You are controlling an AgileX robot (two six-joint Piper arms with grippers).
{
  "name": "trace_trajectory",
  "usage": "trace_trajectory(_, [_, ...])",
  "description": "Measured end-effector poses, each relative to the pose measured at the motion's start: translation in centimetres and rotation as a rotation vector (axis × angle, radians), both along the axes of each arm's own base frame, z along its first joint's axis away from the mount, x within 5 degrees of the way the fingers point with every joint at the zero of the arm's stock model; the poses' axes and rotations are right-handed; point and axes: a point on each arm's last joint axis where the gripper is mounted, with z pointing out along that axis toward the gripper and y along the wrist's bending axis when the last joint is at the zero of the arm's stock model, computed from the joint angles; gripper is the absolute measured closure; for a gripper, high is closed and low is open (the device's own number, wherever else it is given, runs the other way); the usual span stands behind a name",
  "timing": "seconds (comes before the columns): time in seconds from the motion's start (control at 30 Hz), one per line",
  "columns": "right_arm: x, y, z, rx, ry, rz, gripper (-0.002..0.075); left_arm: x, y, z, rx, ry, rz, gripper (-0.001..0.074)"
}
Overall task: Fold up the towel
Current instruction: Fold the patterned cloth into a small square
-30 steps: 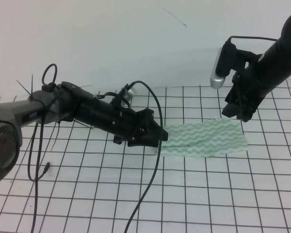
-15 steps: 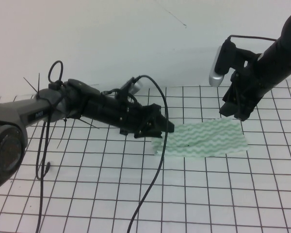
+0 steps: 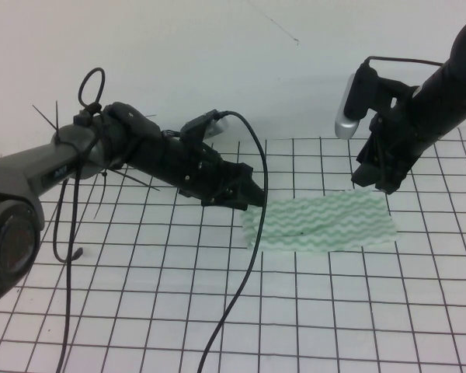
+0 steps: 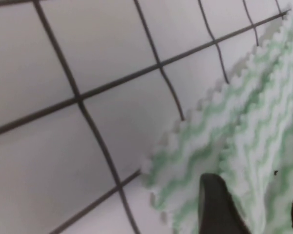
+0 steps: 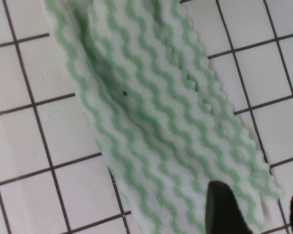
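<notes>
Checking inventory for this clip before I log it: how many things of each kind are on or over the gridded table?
green-and-white towel: 1
pincers: 2 (left pincer at the towel's left end, right pincer over its far right corner; both open, neither gripping)
Total: 3

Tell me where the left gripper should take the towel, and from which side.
I would take the towel at its left short edge, near a corner, coming in low from the robot's left. It lies flat as a long strip, and that scalloped end is free and nearest the open left gripper, which hovers just over it. The open right gripper hangs over the right end.
</notes>
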Motion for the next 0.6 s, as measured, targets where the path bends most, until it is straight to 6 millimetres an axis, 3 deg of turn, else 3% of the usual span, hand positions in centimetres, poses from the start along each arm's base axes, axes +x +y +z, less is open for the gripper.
trace_trajectory(0.43, [0.0,0.1,0.0,0.009,0.0,-0.002,0.0432,0.0,-1.7,-1.6,0.005,0.052,-0.093,0.0428])
trace_trajectory(0.5, [0.0,0.1,0.0,0.015,0.001,-0.004,0.0432,0.0,-1.7,-1.6,0.009,0.05,-0.091,0.0454])
trace_trajectory(0.6, [0.0,0.1,0.1,0.017,0.002,-0.004,0.0432,0.1,-1.7,-1.7,0.017,0.054,-0.061,0.0569])
